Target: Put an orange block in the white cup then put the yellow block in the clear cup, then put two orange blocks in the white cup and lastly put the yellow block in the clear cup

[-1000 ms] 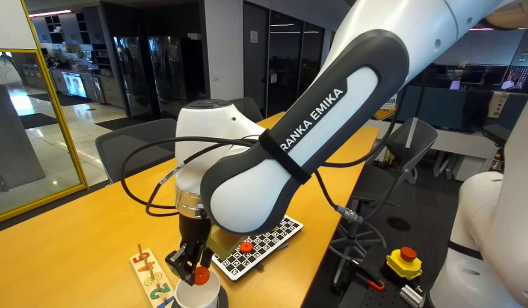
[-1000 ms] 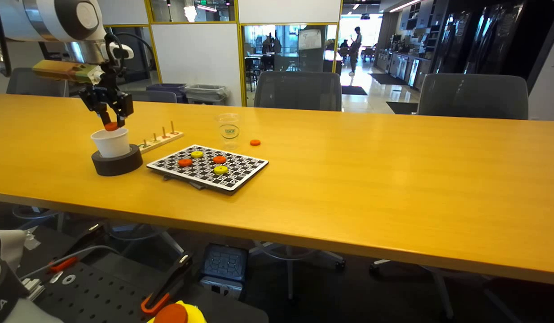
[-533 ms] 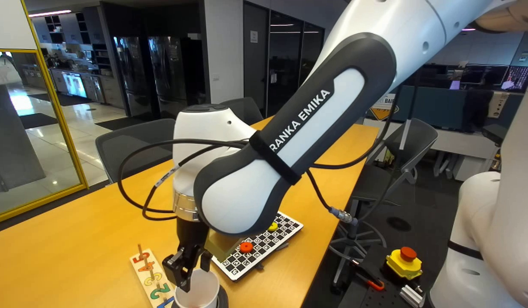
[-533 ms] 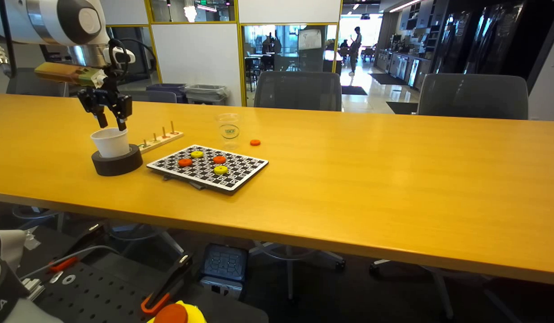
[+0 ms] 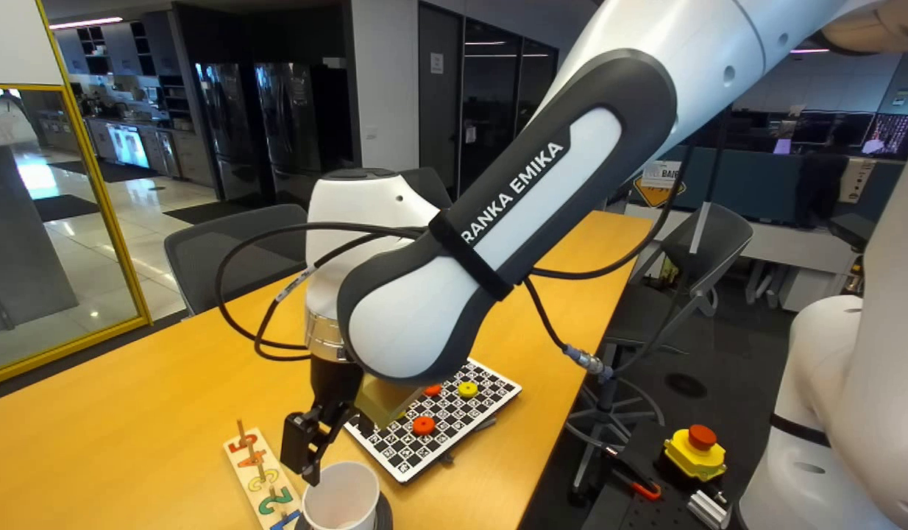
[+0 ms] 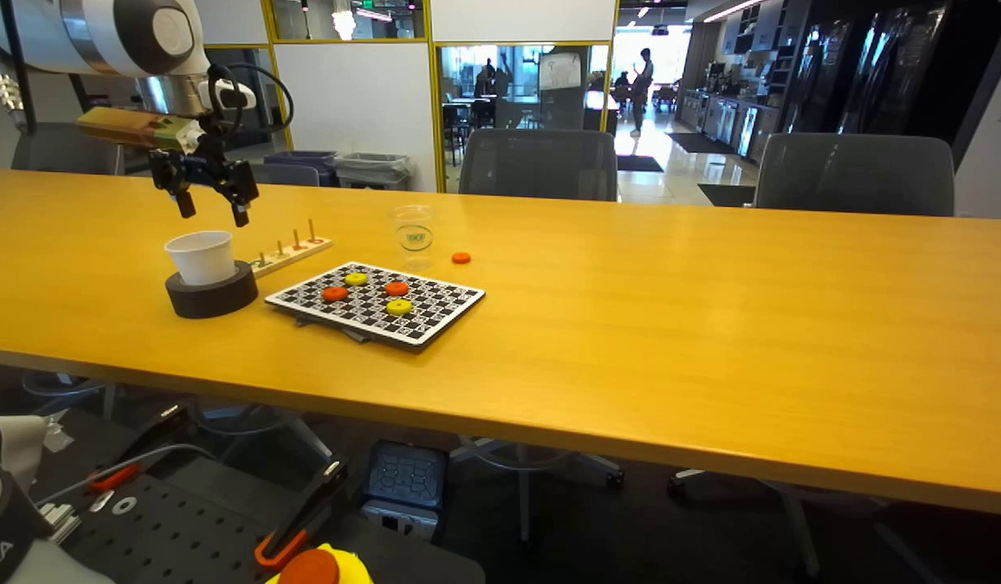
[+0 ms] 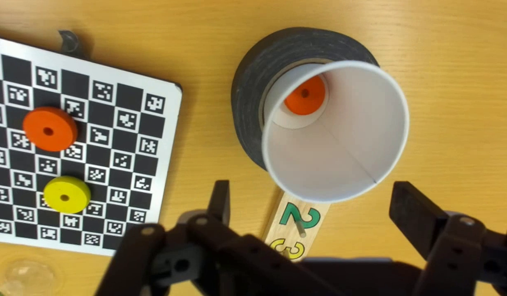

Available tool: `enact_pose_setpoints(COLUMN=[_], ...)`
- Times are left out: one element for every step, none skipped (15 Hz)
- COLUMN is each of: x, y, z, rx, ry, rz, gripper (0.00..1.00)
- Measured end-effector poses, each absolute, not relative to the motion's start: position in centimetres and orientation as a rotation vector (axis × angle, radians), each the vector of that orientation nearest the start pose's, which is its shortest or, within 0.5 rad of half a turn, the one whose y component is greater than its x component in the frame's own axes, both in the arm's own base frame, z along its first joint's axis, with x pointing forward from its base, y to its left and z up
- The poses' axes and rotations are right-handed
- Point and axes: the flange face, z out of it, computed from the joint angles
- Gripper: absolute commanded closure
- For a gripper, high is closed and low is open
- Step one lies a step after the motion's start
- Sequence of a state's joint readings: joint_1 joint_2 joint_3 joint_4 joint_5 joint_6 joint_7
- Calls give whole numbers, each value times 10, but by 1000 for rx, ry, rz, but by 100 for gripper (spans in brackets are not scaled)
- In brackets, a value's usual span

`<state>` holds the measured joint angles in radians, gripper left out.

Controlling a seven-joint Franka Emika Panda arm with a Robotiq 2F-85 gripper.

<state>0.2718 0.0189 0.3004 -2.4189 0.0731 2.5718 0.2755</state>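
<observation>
1. The gripper [image 6: 214,215] is hovering higher than the rim of the white cup [image 6: 200,258]; its jaws are standing spread apart.
2. The white cup is standing inside a black ring [image 6: 212,302]; in the wrist view, one orange block [image 7: 306,98] is lying on the cup's bottom.
3. Two orange blocks [image 6: 334,294] and two yellow blocks [image 6: 399,307] are resting on the checkered board [image 6: 367,296].
4. The clear cup [image 6: 414,237] is standing on the table [image 6: 671,341] near the board; another orange block [image 6: 461,258] is lying near it.

The arm [image 5: 535,184] slopes down to the wrist [image 5: 326,337], its jaws spread wide and pointing downward.
</observation>
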Motion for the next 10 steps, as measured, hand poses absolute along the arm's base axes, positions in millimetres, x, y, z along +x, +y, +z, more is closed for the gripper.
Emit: enact_pose_setpoints(x=[427,432,437,443,449,456,463,472,480,489], y=[263,254,244,233,222,210,198,185,174,164], z=[316,317,318,319,319,320,320,321,320,318], rx=[-3020,-3024,-3029,-3034,-3041,-3046,-3050,-3053,-3055,-3056], ry=[-345,-332,-316,-299,-280,-256,-228,-199,-174,-149], rz=[-160,-162,-161,-158,-151,-148,-149,-150,-147,-144], gripper=[1,0,0,0,0,0,0,0,0,0])
